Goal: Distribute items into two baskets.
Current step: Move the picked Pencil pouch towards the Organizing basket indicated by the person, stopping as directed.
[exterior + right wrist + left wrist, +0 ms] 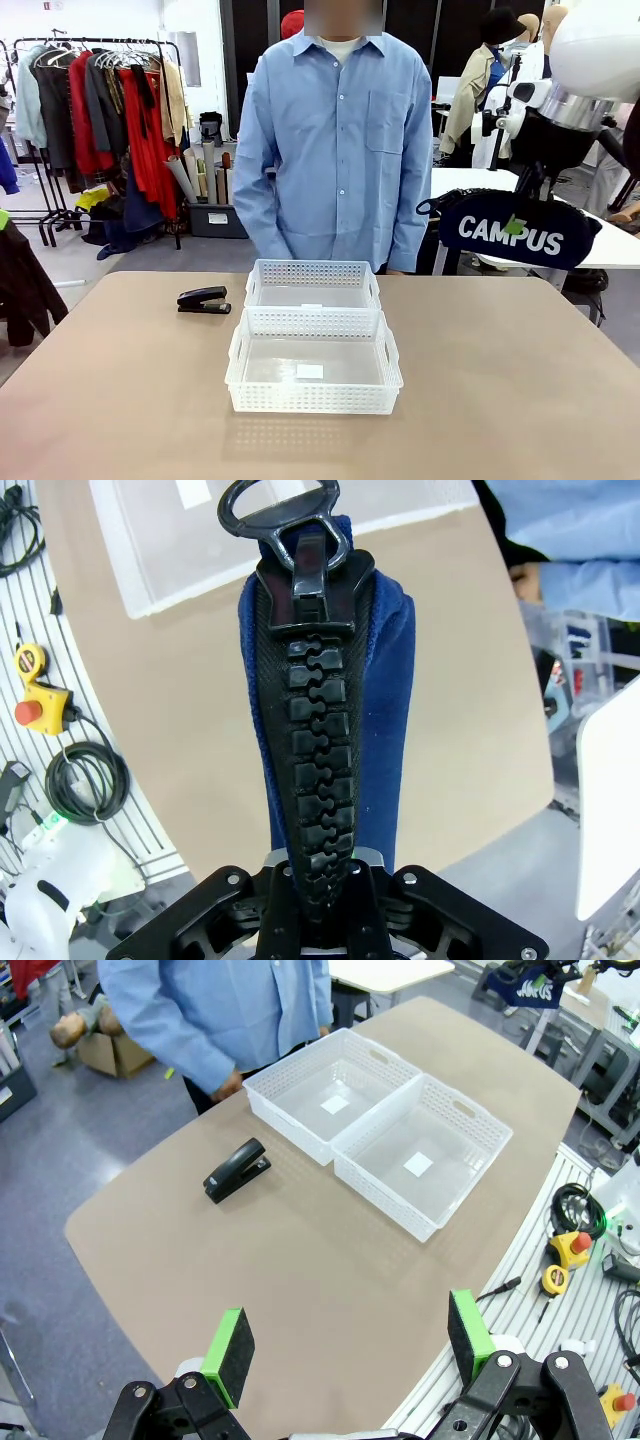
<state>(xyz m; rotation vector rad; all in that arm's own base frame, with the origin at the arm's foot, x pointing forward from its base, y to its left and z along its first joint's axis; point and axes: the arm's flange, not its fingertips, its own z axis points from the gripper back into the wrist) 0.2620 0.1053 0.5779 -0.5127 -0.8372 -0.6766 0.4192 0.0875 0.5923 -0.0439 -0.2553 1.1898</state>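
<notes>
My right gripper (517, 226) hangs high at the right, above the table's far right corner, shut on the navy CAMPUS pouch (515, 235). The right wrist view looks along the pouch's black zipper (320, 730), with my gripper (322, 880) clamped on it. The small black stapler (204, 300) lies on the table left of the two white baskets: one basket (313, 284) farther, the other nearer, touching end to end. Both look empty apart from a label. My left gripper (347, 1344) is open, high above the table's near side, far from the stapler (237, 1169) and baskets (380, 1130).
A person in a blue shirt (340, 150) stands at the far edge behind the baskets, arms down. The tan table (500, 380) is bare to the right and in front. Cables and an emergency-stop button (572, 1245) lie beside the table's edge.
</notes>
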